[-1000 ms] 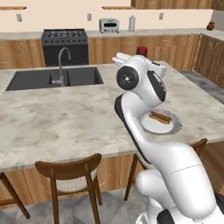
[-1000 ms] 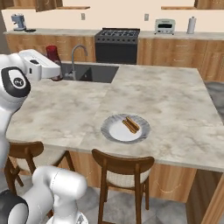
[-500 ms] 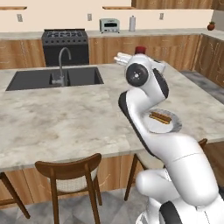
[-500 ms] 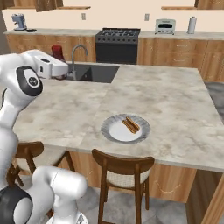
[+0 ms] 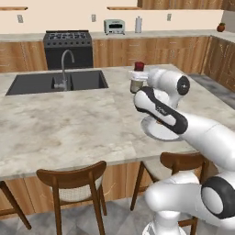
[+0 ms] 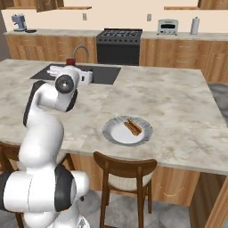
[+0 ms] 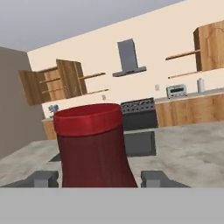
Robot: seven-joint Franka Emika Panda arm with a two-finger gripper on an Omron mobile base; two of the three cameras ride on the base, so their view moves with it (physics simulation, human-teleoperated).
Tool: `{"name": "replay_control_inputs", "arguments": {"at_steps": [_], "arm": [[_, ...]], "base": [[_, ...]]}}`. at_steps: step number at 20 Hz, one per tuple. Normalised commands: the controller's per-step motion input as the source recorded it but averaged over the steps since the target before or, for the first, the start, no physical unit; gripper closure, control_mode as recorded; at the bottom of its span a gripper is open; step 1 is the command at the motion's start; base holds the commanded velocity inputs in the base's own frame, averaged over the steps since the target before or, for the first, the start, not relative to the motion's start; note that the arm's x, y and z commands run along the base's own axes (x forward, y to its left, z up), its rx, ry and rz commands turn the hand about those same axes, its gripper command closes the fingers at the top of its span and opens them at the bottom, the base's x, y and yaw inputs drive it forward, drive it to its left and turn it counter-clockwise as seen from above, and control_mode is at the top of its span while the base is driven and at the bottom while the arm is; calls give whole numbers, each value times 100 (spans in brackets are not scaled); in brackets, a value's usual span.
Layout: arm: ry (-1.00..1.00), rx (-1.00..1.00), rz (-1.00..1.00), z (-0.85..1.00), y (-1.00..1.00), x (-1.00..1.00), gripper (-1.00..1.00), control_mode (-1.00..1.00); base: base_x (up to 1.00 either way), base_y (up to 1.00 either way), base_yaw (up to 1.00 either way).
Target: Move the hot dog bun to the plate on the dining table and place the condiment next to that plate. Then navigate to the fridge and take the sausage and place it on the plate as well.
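Base views from behind, sharing the dining table (image 5: 69,124); hand view seemingly close, level.

The white arm reaches over the dining table (image 5: 69,128), its gripper (image 5: 137,78) holding the condiment (image 5: 137,76) upright above the stone top, red cap up. The plate (image 5: 156,131) lies partly hidden behind the forearm in the left base view only. A sink (image 5: 55,81) with a curved tap (image 5: 65,69) sits left; two wooden chairs (image 5: 73,183) stand in front

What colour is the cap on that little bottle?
Red, clearest in the hand view: the condiment has a bright red cap.
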Motion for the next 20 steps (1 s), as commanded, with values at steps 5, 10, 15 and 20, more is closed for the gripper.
{"name": "replay_control_inputs", "arguments": {"at_steps": [5,10,15,20], "arm": [[6,-4,-17,-29,40,33,100,-100],[14,8,-57,-21,43,39,100,-100],[12,17,-56,0,41,44,100,-100],[4,17,-51,6,51,26,100,-100]], "base": [[0,0,0],[0,0,0],[0,0,0],[0,0,0]]}}
